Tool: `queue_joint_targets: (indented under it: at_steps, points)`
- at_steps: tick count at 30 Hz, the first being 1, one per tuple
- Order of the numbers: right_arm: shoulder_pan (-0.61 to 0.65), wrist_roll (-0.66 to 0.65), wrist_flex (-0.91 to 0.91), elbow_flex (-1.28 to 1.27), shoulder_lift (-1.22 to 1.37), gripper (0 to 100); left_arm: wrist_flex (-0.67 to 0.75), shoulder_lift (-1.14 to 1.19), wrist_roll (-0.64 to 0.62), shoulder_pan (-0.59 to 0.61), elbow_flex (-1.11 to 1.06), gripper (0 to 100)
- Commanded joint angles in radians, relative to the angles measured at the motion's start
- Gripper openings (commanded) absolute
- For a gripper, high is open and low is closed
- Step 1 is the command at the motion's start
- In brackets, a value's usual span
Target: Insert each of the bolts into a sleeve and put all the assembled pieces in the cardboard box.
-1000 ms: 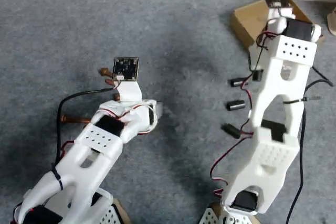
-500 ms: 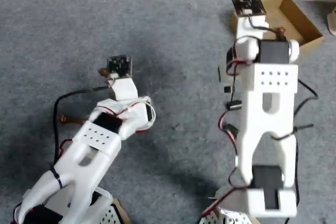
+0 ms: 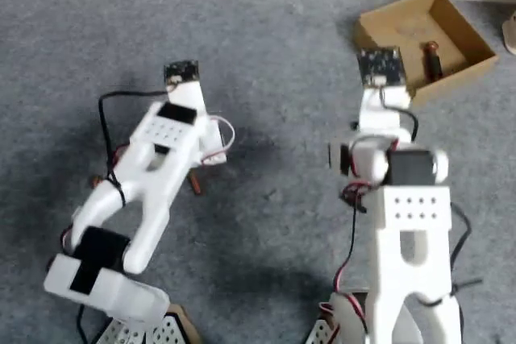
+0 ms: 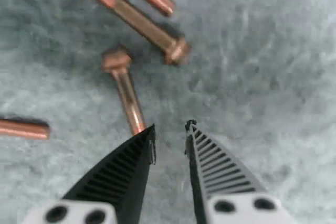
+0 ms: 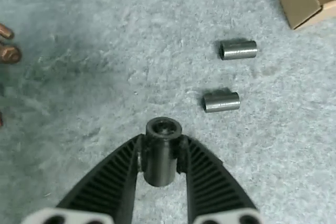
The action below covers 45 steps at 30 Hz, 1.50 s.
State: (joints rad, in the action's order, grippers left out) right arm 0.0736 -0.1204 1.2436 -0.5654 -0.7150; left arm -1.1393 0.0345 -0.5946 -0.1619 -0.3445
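My right gripper [image 5: 161,140] is clamped on a black sleeve [image 5: 159,163], bore pointing away. My left gripper [image 4: 170,128] is empty, jaws narrowly parted, with a copper bolt [image 4: 126,93] whose tip lies just beside one fingertip. I should widen, straddle its shank squarely, then close.

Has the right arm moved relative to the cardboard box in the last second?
Yes. The right arm has drawn back off the open brown cardboard box, toward its own base.

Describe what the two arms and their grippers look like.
The left arm and right arm are white plastic shells with black motors, dot-perforated panels and loose red and black wires. The left gripper and right gripper have black ribbed tapered fingers on white bases.
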Motion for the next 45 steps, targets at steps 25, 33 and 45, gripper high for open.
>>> queue_joint_targets:
  at_steps: [25,33,45]
  points:
    - [0.012,0.063,-0.653,-0.618,-0.124,0.5,-0.106,0.262,-0.135,0.200,0.272,11]
    - [0.012,0.061,-0.653,-0.618,-0.116,0.5,-0.117,0.306,-0.137,0.136,0.271,11]
    - [0.012,0.061,-0.653,-0.621,-0.114,0.5,-0.322,0.309,-0.137,0.002,0.271,11]
